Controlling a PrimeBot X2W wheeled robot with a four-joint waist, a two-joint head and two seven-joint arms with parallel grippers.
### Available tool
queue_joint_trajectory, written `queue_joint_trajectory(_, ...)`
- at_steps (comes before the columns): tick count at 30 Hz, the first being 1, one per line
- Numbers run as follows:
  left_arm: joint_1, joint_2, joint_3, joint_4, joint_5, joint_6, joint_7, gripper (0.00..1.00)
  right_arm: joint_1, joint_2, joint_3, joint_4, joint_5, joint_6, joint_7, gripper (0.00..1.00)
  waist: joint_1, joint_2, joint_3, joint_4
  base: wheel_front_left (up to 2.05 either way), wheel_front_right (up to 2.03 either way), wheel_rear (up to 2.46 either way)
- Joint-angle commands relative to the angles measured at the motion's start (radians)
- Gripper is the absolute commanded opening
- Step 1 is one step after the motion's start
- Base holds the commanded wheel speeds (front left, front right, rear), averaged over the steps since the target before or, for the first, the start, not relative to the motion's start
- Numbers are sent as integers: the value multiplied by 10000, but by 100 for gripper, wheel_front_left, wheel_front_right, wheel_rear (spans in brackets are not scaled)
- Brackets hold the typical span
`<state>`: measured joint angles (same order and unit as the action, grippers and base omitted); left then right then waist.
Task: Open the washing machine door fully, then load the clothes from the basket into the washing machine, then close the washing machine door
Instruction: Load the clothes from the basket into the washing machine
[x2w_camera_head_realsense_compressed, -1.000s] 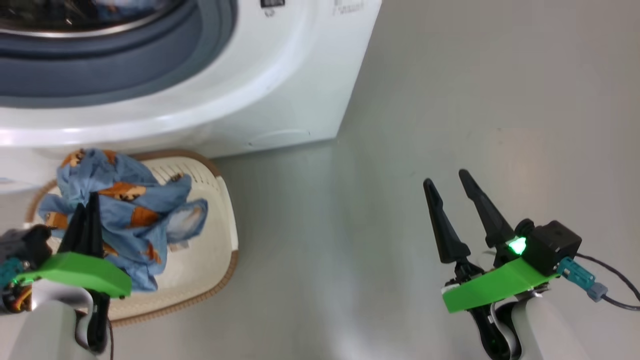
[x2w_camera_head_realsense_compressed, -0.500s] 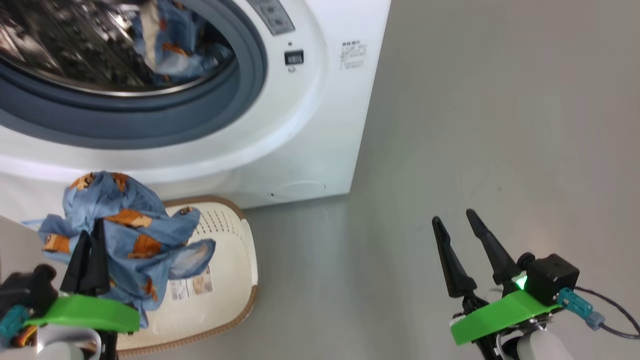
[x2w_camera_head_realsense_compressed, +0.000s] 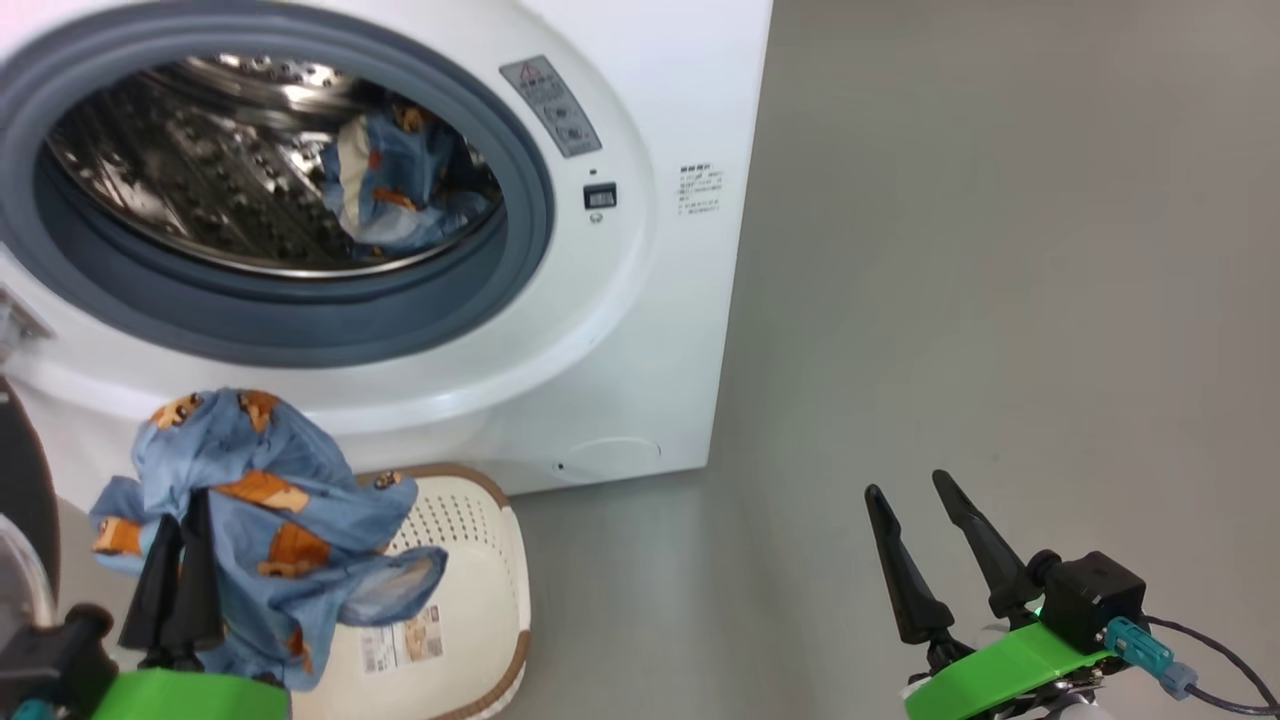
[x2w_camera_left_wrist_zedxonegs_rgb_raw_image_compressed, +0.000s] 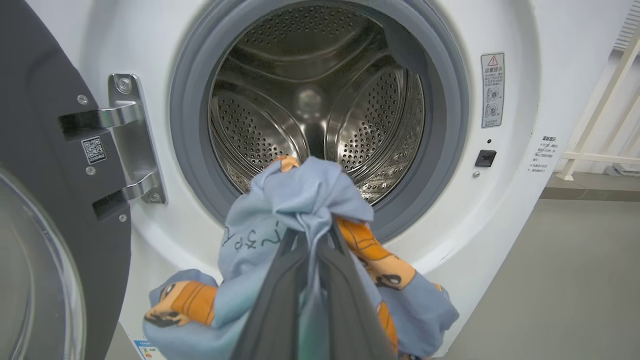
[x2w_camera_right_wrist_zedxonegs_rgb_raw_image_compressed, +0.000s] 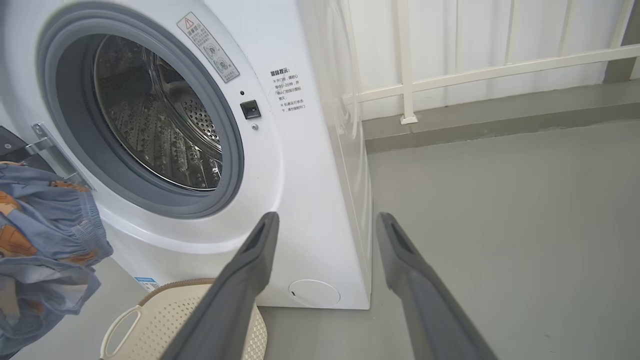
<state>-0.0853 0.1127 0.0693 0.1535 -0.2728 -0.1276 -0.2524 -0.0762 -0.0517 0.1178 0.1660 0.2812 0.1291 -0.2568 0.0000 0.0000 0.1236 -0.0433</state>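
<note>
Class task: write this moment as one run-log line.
washing machine door open | left gripper shut on clothes, held before washing machine | right gripper open, empty | basket on floor

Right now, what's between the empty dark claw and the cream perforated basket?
Bare grey floor separates right gripper and cream plastic basket, per head view.

black tapered fingers (x2w_camera_head_realsense_compressed: 903, 575), bright green mounts (x2w_camera_head_realsense_compressed: 1000, 675), black camera box (x2w_camera_head_realsense_compressed: 1095, 592), teal plug (x2w_camera_head_realsense_compressed: 1137, 643).

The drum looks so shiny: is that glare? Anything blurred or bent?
Left wrist view: yes, a bright glare patch sits deep in the steel drum, and the left fingers, close to the lens, look soft. Right wrist view: the wide lens bows the side edge of the washing machine.
</note>
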Motion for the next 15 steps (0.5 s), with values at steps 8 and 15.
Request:
queue_joint_trajectory(8,651,-74,608,-958,341,28,-93,0,239,15,156,-226,-314,16,-49,100,0,0,-672,-88,0,0,0)
queue_joint_trajectory(15,1104,-307,796,-1498,474,66,-93,0,404,15,88,-327,-386,16,-49,100,0,0,-756,-76,0,0,0)
